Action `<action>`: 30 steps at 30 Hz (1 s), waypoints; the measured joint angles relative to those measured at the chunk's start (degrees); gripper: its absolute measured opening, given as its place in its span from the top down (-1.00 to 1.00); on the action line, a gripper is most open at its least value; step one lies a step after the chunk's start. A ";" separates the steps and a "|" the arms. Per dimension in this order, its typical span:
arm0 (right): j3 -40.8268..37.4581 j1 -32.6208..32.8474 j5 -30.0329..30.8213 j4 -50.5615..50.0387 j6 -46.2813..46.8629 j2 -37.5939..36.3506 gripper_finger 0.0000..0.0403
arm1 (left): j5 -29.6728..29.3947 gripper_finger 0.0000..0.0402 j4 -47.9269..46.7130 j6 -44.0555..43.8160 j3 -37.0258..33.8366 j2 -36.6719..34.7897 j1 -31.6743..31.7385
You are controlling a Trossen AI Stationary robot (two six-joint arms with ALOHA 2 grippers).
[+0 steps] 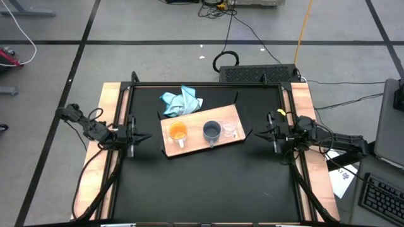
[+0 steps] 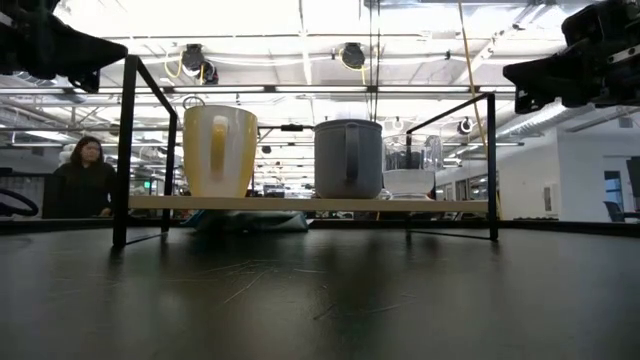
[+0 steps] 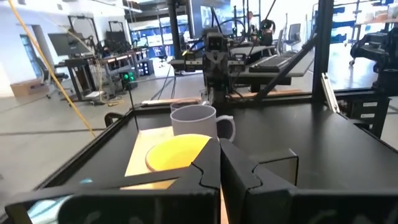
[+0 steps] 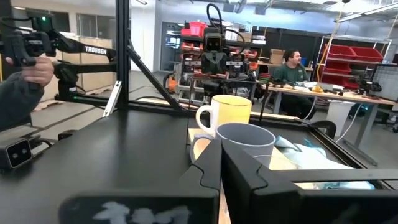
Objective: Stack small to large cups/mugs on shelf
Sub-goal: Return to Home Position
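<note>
The left arm [image 1: 95, 129] lies low along the left edge of the black counter [image 1: 202, 189], elbow bent outward and wrist level, aimed inward. The left tool [image 1: 144, 136] has its fingers pressed together on nothing. Its tips are near the wooden shelf [image 1: 194, 135] but not touching it.

On the shelf, straight ahead of that tool, stand three vessels in a row. The orange mug [image 1: 178, 132] is nearest the left tool, the grey-blue mug [image 1: 212, 131] is in the middle, and the clear glass cup [image 1: 230, 130] is nearest the right tool [image 1: 257, 133]. A light-blue cloth [image 1: 182, 102] lies just past the shelf's far edge.

The right tool is also pinched closed and empty, its tips just short of the shelf. The right arm [image 1: 328, 140] mirrors the left, stretched low from the right edge.

Only the low view shows that the shelf is raised on a thin black frame [image 2: 125, 150]. Only the right wrist view shows a person's hand [image 4: 34, 70] beyond the counter.
</note>
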 joint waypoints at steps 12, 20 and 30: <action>-0.09 0.00 -0.15 -1.56 0.36 0.00 1.00 | 5.62 1.00 -3.93 -0.03 0.02 -0.02 3.89; -0.11 0.00 -1.40 -1.99 1.04 1.02 1.00 | 9.76 1.00 -5.99 -1.35 0.02 0.00 7.50; -0.13 0.00 -1.05 -1.09 -1.08 1.66 1.00 | 8.90 0.93 -7.05 -4.42 0.02 0.00 8.70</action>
